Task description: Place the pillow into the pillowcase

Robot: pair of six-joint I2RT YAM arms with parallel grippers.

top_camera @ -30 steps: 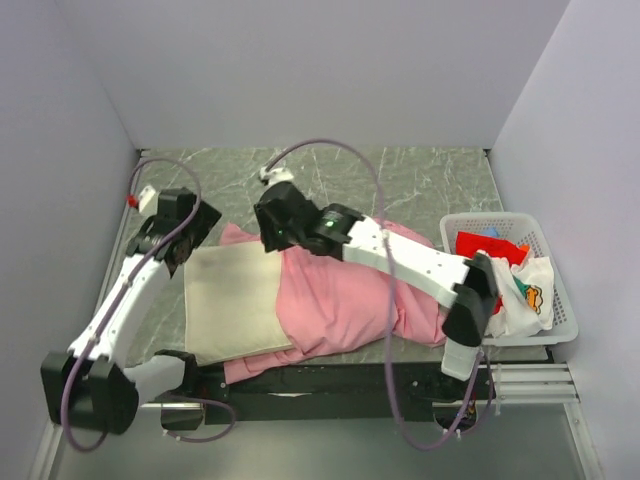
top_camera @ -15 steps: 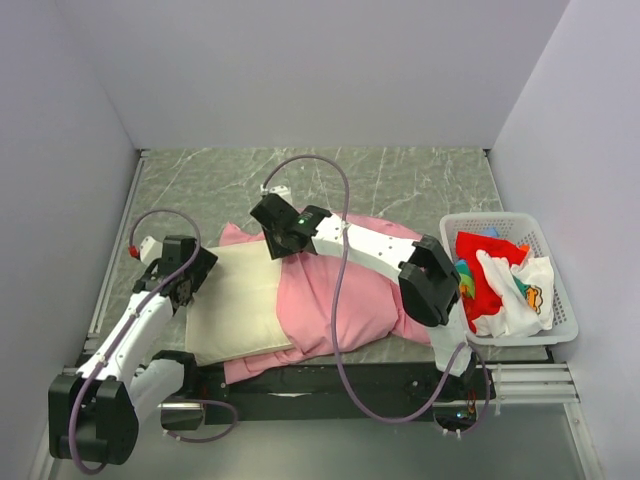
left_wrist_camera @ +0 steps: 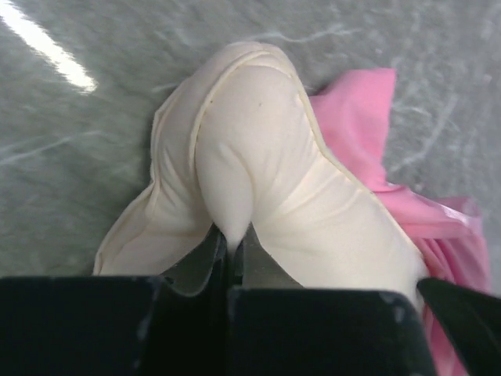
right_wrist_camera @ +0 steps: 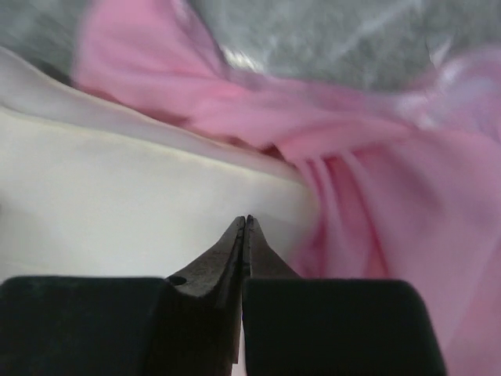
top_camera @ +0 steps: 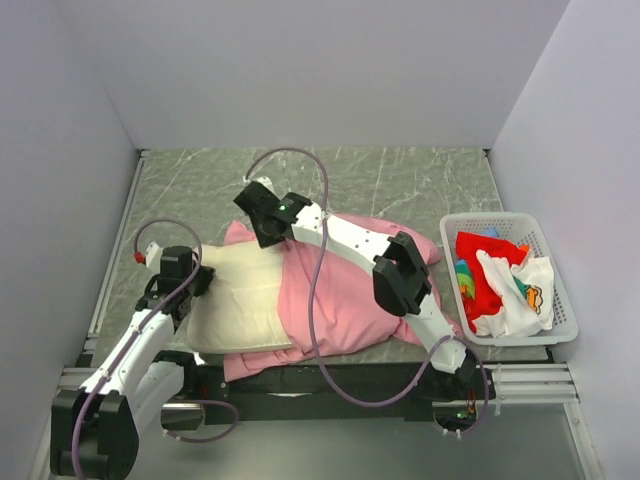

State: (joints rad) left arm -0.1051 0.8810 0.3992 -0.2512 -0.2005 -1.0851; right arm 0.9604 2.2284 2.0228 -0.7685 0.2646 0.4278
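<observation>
Left wrist view: left tool clamped on a fold of the pillow, which appears partly inside the pillowcase mouth. Right tool closed at that mouth's rim, grip on cloth unclear. Advice: push pillow deeper into pillowcase, rim held raised.

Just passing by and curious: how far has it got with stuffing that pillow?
Barely begun. The pillow has one end seemingly tucked under the pillowcase; most lies bare. The left pincer pinches the pillow's edge, and the right pincer is shut at the pillowcase's edge. Pushing it fully in remains.
</observation>
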